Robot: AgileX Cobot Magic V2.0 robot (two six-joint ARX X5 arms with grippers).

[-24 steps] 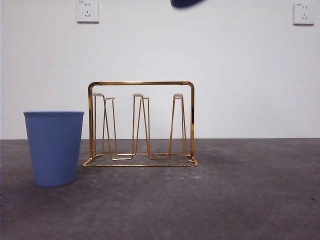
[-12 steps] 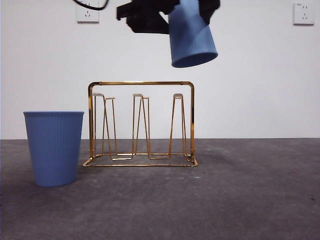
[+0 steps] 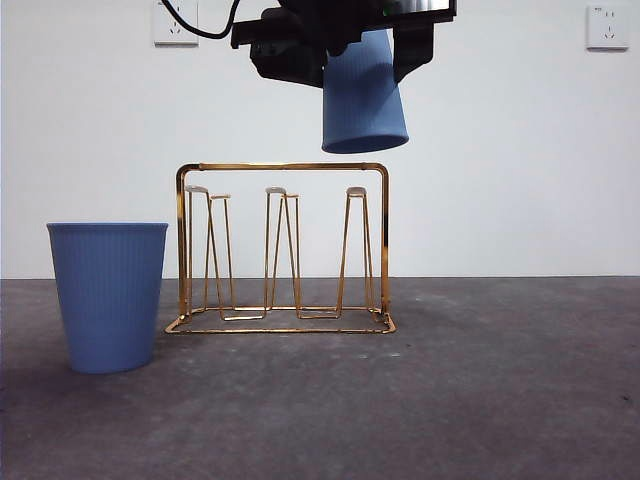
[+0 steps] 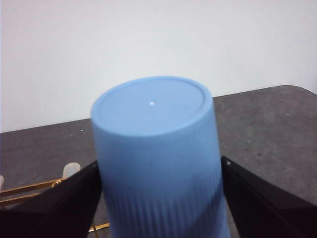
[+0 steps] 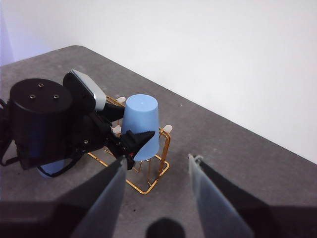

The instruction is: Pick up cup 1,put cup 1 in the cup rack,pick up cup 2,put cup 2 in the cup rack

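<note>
Black left claw (image 3: 362, 45) with screwed round wrist, grey camera housing, black cable.

Cup 1 (image 3: 364, 95): blue, ribbed, inverted, slightly tilted, suspended just above the cup rack (image 3: 283, 167) top bar. Rack: gold wire, upright, prongs bare. Cup 2 (image 3: 108, 295): blue, upright, beside the rack.

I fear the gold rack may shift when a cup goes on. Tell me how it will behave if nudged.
The cup rack is thin open wire, so it is probably light and may slide on the table. Its base looks wide under the frame, but a sideways knock from the inverted blue cup in the left tool could tip it. The prongs may flex slightly.
</note>
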